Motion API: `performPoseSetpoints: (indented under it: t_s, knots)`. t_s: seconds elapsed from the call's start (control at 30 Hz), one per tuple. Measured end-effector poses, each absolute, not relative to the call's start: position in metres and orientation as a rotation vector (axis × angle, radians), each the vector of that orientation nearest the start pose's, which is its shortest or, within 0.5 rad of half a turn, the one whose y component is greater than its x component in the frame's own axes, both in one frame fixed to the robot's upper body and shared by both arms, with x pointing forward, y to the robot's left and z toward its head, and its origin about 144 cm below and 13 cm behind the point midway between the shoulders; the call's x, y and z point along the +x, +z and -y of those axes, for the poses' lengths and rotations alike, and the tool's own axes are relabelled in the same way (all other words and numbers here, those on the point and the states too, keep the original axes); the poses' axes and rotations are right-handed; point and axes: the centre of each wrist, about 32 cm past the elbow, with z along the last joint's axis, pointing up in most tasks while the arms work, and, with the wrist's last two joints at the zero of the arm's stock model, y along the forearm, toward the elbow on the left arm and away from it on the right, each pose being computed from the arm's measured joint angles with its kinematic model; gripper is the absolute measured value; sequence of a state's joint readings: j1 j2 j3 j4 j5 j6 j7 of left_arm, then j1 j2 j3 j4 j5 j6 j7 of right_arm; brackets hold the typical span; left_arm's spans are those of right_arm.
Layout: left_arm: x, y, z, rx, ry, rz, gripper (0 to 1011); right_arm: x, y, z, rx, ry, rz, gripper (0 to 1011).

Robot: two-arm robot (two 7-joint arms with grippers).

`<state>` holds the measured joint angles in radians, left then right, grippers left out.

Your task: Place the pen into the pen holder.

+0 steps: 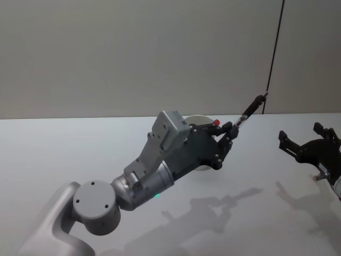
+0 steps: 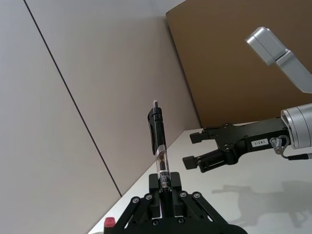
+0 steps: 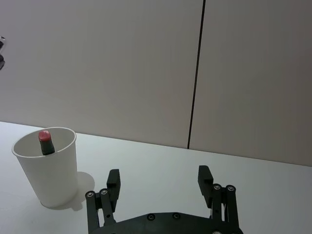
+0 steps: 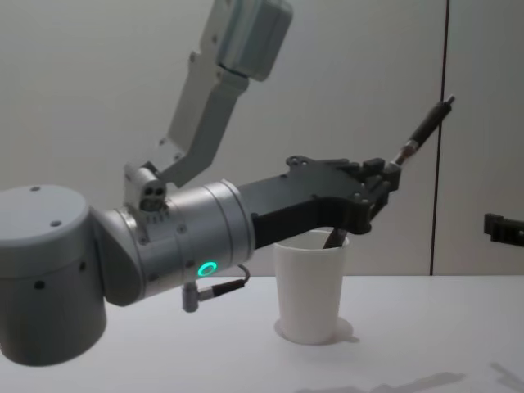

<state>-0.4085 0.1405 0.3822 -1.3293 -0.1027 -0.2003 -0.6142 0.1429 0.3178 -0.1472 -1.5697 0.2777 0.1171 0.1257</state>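
White table [image 1: 64,149] runs wide, its far edge meeting a plain grey wall [image 1: 106,53]; a dark vertical seam [image 1: 274,53] in the wall at far right. Bare tabletop on the left, in the near middle, and between the two arms. Near centre shows arm shadows, no objects.

Left arm [image 1: 144,181] comes in from near left, elbow low near the front edge, forearm reaching far-right across the table middle, wrist raised off the surface over the cup.

Pen holder [image 4: 309,286], a white paper cup, stands upright at table centre toward the far edge, directly under the left wrist, open top. Inside it a dark item with a red cap [image 3: 45,141] leans on the rim.

Right gripper [image 3: 159,178] sits at the right side, raised well above the table, well apart from the cup, fingers spread wide with nothing between them.

Left gripper [image 1: 230,130] is just above the cup's right rim, fingers clamped on the lower barrel of the pen.

Pen [image 1: 250,110], black with a clear barrel section, is in the air and outside the cup, tilted up toward far right, clip end uppermost. Its lower tip is hidden by the fingers.
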Motion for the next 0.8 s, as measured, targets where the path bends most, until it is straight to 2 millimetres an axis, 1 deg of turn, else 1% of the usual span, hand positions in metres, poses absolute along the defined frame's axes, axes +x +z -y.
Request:
performPoseSetpoints:
  t_s: [0.8]
  knots:
    - [0.563, 1.201, -0.143, -0.037, 0.578, 0.342, 139, 0.495, 1.19, 0.275, -0.06, -1.31, 0.027, 1002]
